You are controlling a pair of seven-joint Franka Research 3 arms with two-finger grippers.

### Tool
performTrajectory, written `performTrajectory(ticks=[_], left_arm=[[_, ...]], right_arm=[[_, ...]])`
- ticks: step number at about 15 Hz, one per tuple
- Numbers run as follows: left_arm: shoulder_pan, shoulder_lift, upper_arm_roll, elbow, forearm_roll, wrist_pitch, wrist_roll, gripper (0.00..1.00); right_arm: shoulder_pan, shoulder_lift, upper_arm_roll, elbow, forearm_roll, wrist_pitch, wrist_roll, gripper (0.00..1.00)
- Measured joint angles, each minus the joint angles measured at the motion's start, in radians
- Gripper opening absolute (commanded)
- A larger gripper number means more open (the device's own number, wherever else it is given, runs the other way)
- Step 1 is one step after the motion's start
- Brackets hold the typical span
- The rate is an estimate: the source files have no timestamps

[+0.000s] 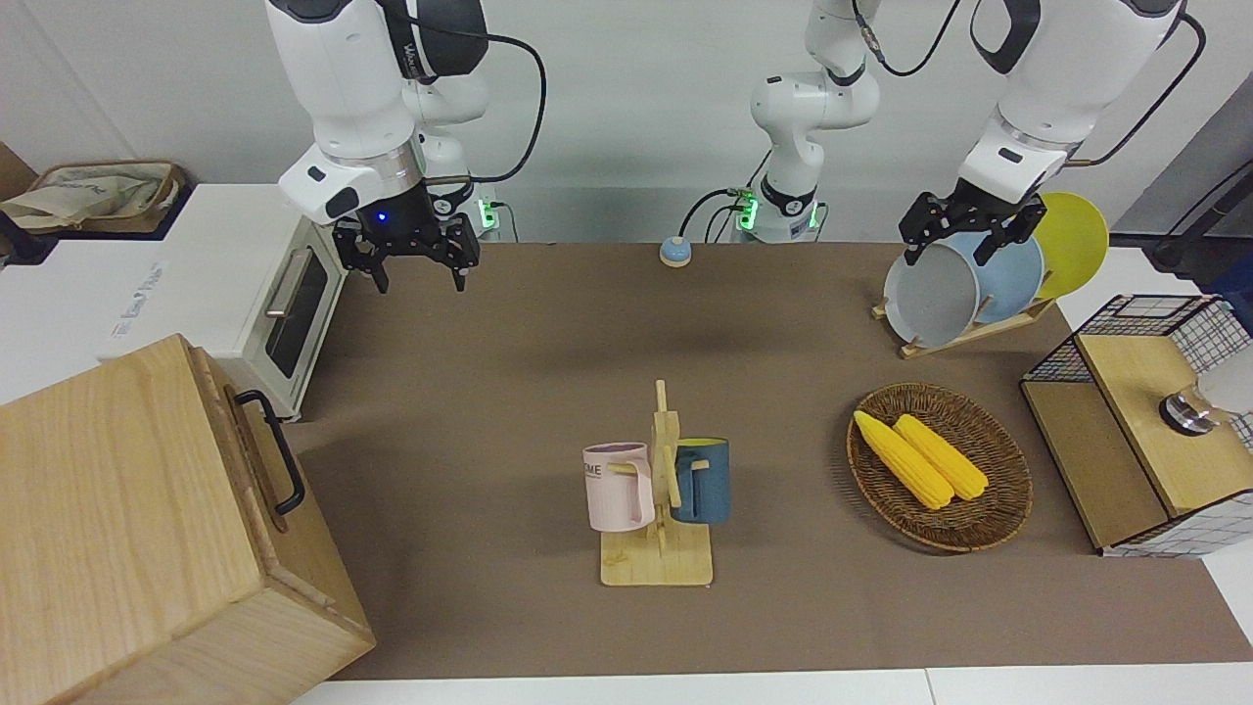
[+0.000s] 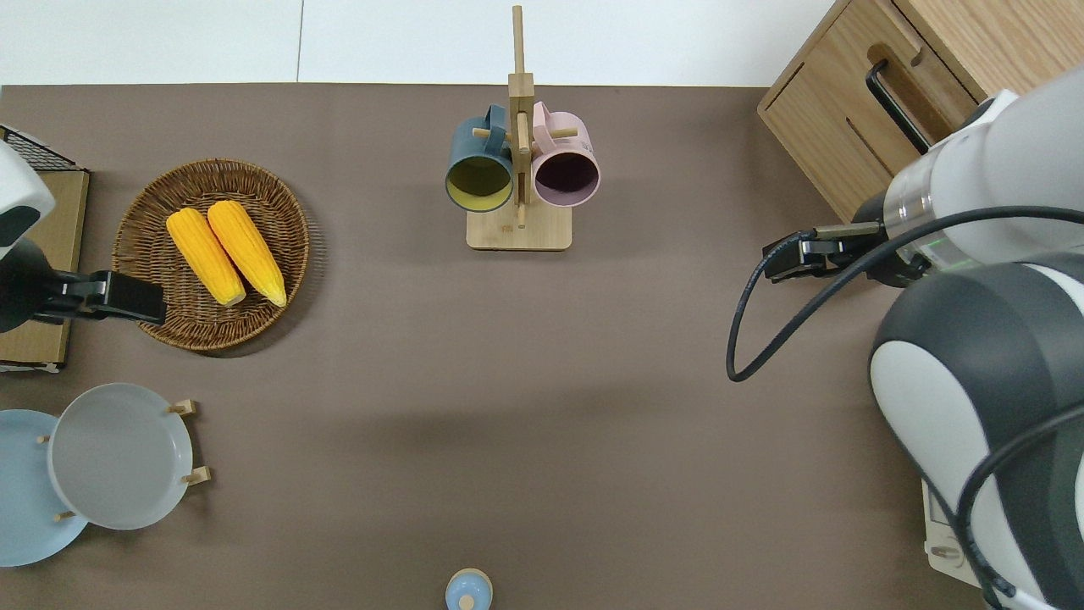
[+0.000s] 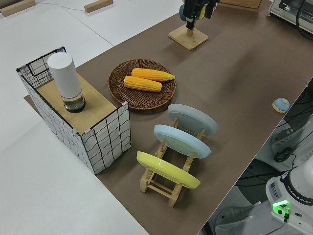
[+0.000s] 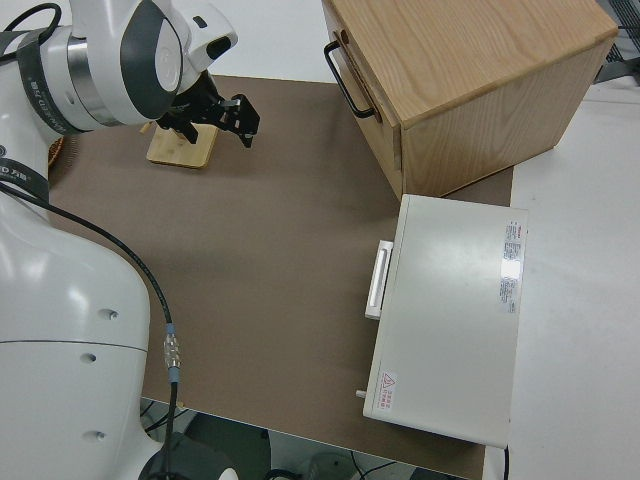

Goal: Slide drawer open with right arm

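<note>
The drawer (image 1: 256, 460) is the front of a big pale-wood cabinet (image 1: 117, 509) at the right arm's end of the table. It looks shut, and its black bar handle (image 1: 272, 448) is free. The handle also shows in the overhead view (image 2: 893, 106) and in the right side view (image 4: 345, 78). My right gripper (image 1: 419, 272) hangs open and empty, with its blue wrist light on. In the overhead view it (image 2: 777, 258) is over the brown mat, beside the cabinet's corner and apart from the handle. It also shows in the right side view (image 4: 238, 115). The left arm is parked, its gripper (image 1: 948, 253) open.
A white toaster oven (image 1: 284, 294) stands beside the cabinet, nearer to the robots. A mug tree (image 1: 661, 490) with a pink and a blue mug is mid-table. A basket (image 1: 1008, 490) of corn, a plate rack (image 1: 979, 284) and a wire-mesh cabinet (image 1: 1136, 431) are at the left arm's end.
</note>
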Motion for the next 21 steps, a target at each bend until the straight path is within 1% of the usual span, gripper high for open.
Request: performTrajectory(ticks=[11, 16, 21], left_arm=[[0.000, 0.000, 0.000, 0.000, 0.000, 0.000, 0.000, 0.99], [0.000, 0.000, 0.000, 0.000, 0.000, 0.000, 0.000, 0.99], [0.000, 0.000, 0.000, 0.000, 0.000, 0.000, 0.000, 0.99]], right_arm=[[-0.002, 0.000, 0.000, 0.004, 0.000, 0.000, -0.003, 0.990], [-0.036, 0.000, 0.000, 0.004, 0.015, 0.000, -0.003, 0.987], [-0.035, 0.000, 0.004, 0.004, 0.015, 0.000, -0.003, 0.987]])
